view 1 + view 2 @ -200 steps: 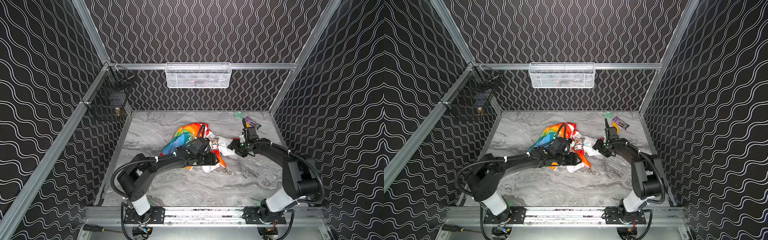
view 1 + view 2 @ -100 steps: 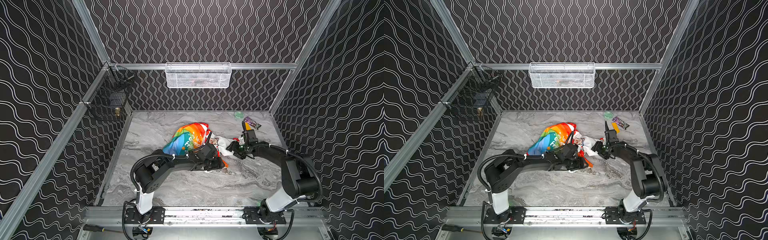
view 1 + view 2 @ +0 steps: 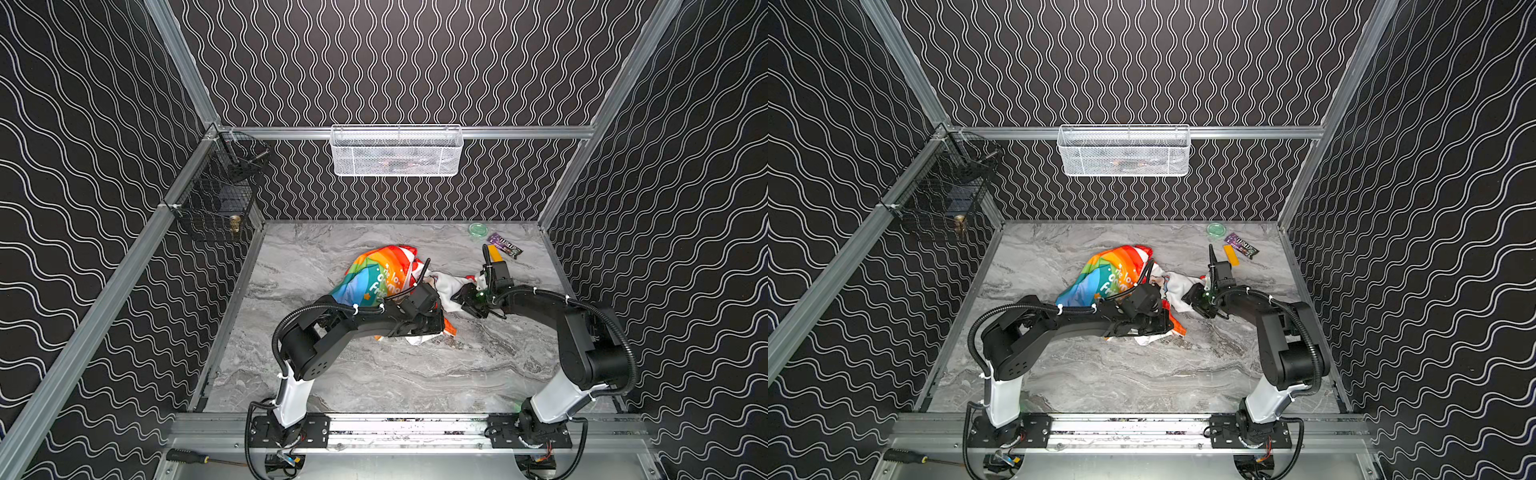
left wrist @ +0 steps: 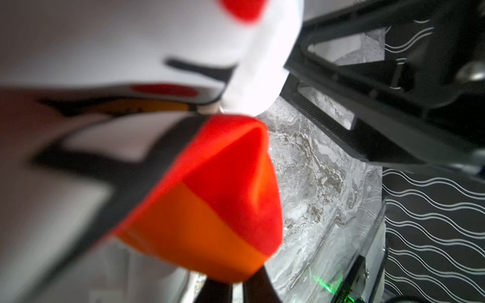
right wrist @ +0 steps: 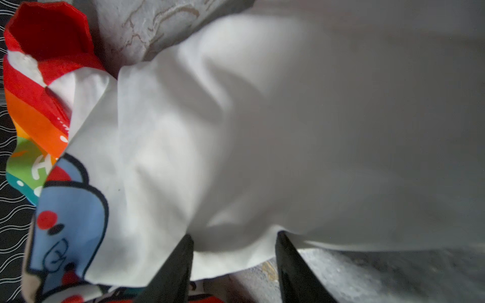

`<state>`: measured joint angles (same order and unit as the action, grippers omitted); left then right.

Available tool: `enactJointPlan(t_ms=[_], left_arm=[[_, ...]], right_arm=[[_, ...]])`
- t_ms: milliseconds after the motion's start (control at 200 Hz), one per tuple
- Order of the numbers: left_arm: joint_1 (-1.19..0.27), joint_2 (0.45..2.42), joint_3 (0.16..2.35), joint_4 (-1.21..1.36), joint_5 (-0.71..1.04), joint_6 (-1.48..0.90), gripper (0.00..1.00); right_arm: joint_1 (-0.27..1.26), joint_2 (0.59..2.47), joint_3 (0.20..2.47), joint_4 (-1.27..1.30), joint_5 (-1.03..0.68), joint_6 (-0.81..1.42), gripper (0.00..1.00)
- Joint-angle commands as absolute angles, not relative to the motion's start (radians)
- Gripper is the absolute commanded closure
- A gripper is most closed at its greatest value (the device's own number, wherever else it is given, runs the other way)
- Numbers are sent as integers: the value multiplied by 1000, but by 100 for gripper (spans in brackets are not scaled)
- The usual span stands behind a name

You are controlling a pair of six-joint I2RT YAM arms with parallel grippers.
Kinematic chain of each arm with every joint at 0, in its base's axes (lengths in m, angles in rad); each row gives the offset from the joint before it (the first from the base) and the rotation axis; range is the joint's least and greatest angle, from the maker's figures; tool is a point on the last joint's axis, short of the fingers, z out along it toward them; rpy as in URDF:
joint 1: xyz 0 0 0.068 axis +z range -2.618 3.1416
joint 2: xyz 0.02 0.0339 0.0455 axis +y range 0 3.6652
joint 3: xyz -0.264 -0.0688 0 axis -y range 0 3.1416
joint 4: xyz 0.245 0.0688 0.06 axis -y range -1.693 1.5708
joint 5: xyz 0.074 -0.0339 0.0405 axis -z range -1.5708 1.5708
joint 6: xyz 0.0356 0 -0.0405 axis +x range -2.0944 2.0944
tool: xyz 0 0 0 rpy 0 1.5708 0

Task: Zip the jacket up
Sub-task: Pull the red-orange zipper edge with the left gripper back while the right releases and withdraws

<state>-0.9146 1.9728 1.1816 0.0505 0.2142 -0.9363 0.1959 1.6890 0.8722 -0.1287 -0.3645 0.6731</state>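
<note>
Orange-and-red cloth, a corner of the jacket [image 4: 210, 210], sits pinched in your left gripper [image 4: 237, 290], whose fingers are closed on it. Beyond those fingers the jacket lies bunched on the marble table [image 3: 374, 374], rainbow stripes up, its white lettering [image 3: 384, 279] so creased that only scraps of it read. The white cartoon-print lining [image 5: 236, 131] spills toward your right gripper [image 5: 234, 237], whose fingers stand apart astride the lining's edge. Past them lies a purple wrapper [image 3: 504, 246], its print too small to read.
</note>
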Motion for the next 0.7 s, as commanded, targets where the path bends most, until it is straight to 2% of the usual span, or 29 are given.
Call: enactJointPlan(t_ms=[0, 215, 290, 385, 691], left_arm=[[-914, 1941, 1184, 22, 193, -908, 100], [-912, 1867, 1172, -50, 191, -858, 100], [-908, 1841, 1180, -90, 204, -825, 100], [-898, 1831, 1214, -165, 251, -770, 100], [-850, 1772, 1245, -340, 401, -585, 100]], right_arm=[[195, 1704, 889, -92, -364, 689, 61], [191, 1704, 927, -127, -331, 665, 89], [185, 1699, 938, -146, -317, 651, 96], [174, 1691, 952, -167, -304, 635, 100], [155, 1646, 1028, -266, -240, 573, 100]])
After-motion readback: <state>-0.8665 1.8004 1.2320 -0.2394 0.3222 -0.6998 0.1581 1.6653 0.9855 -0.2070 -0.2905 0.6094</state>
